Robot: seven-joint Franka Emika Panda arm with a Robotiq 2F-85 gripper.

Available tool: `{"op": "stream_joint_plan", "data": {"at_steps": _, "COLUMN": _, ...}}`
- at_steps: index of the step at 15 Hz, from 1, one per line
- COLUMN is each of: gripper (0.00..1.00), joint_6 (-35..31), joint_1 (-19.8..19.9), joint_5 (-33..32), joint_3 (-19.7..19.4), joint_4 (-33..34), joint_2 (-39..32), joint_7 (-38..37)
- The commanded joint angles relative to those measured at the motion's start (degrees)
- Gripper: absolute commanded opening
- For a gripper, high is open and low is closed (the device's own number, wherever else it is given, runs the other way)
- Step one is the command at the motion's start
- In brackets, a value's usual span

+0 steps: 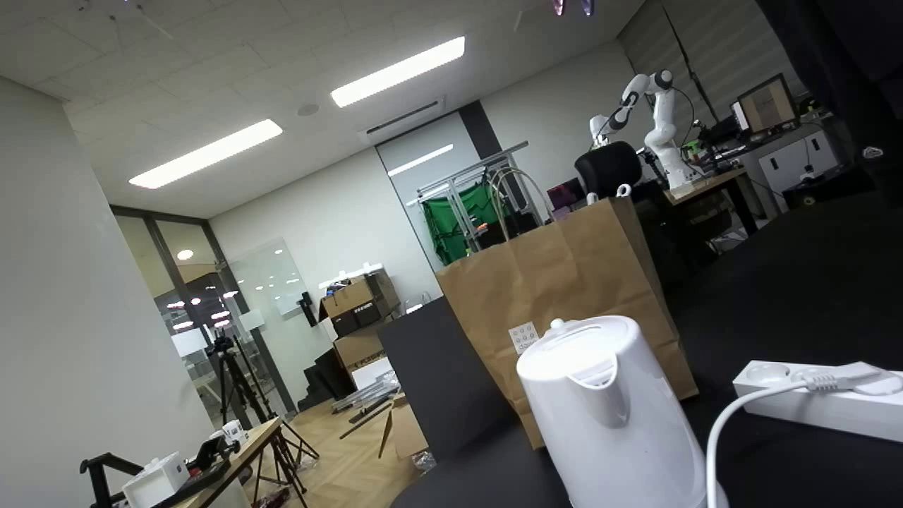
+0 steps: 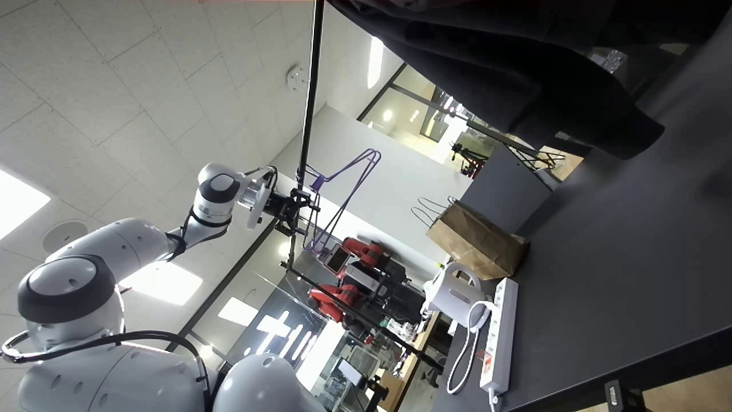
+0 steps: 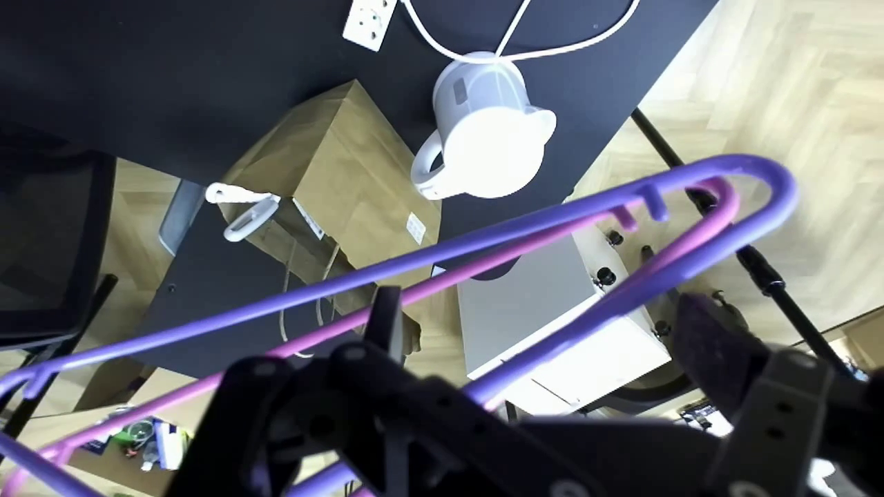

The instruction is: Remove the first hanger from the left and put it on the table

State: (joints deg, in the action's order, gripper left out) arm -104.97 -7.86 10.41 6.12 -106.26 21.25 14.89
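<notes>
A white label (image 1: 523, 337) on the brown paper bag (image 1: 557, 282) shows a grid of tiny symbols above lettering too small to read; print on the stacked cartons (image 1: 356, 296) behind cannot be made out either. The pink hanger (image 3: 442, 281) is a thin, smooth rod bent to a narrow rounded end, with a short peg near the bend. It is in the air, well above the black tabletop (image 2: 617, 246), just beside a purple hanger (image 3: 414, 259) of like shape. The gripper (image 3: 542, 319) is at the hangers with its fingers (image 3: 385, 314) spread wide, clamped on nothing — rods cross the gap, and whether a finger touches the pink one I cannot tell. The bag stands close to an edge of the tabletop, two white looped pieces (image 1: 623, 190) poking from its mouth; the rest inside is hidden. The white kettle (image 1: 614, 416), lid (image 1: 575, 344) on, stands just beside it near a rounded corner. A white power strip (image 2: 503, 332) lies near the kettle, a plug (image 1: 843, 379) in it — one end close to another edge.
</notes>
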Motion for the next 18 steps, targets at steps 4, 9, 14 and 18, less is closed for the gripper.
{"op": "stream_joint_plan", "data": {"at_steps": 4, "gripper": 1.00, "joint_6": 1.81, "joint_1": -0.13, "joint_5": -1.47, "joint_3": 1.02, "joint_4": 3.44, "joint_2": -1.07, "joint_7": -6.71}}
{"op": "stream_joint_plan", "data": {"at_steps": 9, "gripper": 1.00, "joint_6": 2.38, "joint_1": 0.31, "joint_5": -3.16, "joint_3": 1.91, "joint_4": 4.36, "joint_2": -1.49, "joint_7": -9.49}}
{"op": "stream_joint_plan", "data": {"at_steps": 14, "gripper": 1.00, "joint_6": 4.38, "joint_1": 1.87, "joint_5": -10.58, "joint_3": 4.59, "joint_4": 7.40, "joint_2": -2.41, "joint_7": -19.48}}
{"op": "stream_joint_plan", "data": {"at_steps": 18, "gripper": 1.00, "joint_6": 4.32, "joint_1": 3.10, "joint_5": -14.60, "joint_3": 7.43, "joint_4": 8.55, "joint_2": -2.73, "joint_7": -31.89}}
